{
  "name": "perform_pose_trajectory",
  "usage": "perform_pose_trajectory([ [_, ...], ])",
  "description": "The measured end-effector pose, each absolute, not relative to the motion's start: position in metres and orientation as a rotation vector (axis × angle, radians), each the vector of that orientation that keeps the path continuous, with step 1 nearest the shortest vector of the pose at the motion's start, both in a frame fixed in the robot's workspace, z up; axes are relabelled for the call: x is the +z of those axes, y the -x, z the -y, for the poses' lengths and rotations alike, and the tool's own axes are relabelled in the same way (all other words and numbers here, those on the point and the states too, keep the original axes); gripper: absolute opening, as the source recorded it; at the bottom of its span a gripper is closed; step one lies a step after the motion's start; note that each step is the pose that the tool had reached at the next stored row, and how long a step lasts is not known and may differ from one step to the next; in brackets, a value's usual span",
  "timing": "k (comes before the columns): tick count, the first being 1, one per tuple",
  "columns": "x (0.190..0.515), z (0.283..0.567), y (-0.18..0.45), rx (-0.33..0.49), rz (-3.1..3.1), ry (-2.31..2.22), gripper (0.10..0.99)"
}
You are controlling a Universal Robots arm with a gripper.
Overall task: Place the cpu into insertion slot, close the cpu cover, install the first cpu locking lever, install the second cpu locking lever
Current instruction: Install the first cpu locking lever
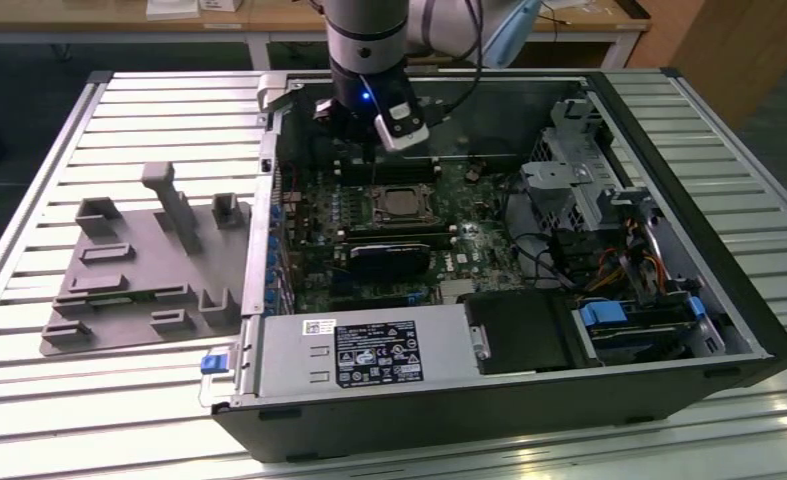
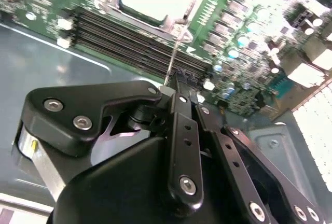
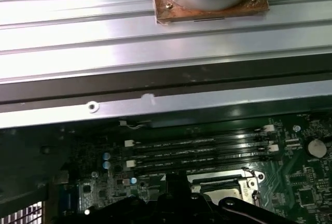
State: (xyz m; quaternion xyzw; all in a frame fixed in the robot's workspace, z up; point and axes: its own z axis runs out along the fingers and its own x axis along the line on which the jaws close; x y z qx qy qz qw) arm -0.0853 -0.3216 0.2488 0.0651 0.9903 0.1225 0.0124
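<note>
The cpu (image 1: 396, 204) is sitting in the insertion slot (image 1: 396, 222) on the green motherboard (image 1: 480, 250), about mid-board inside the open computer case (image 1: 713, 250). From the exterior view, the cpu cover (image 1: 421, 203) looks like it's lying flat around the chip, with the dull metal top showing through the cut-out. In the second wrist view I've got a thin metal locking lever (image 2: 179, 42) running from the socket corner straight to the tip of my end effector (image 2: 174, 86). The black fingers (image 2: 181, 130) are drawn together there, so I read it as pinched onto the end of that lever, which stands up at an angle off the board rather than lying down flat. The end effector hangs just beside the socket on the memory slot side, with the rows of dark memory slots (image 2: 129, 42) between it and the case wall. Just on the other side of the socket is a larger black block (image 1: 390, 258), and the power supply (image 1: 366, 355) runs along the case's near edge. The whole case rests on a slatted metal surface (image 1: 100, 140), with a grey moulded fixture (image 1: 140, 270) lying beside it on the exterior view's left.
</note>
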Motion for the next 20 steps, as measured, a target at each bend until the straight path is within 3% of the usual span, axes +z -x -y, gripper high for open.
perform_pose_trajectory([
  [20, 0.2445, 0.3216, 0.0779, 0.373, -3.003, -0.182, 0.106],
])
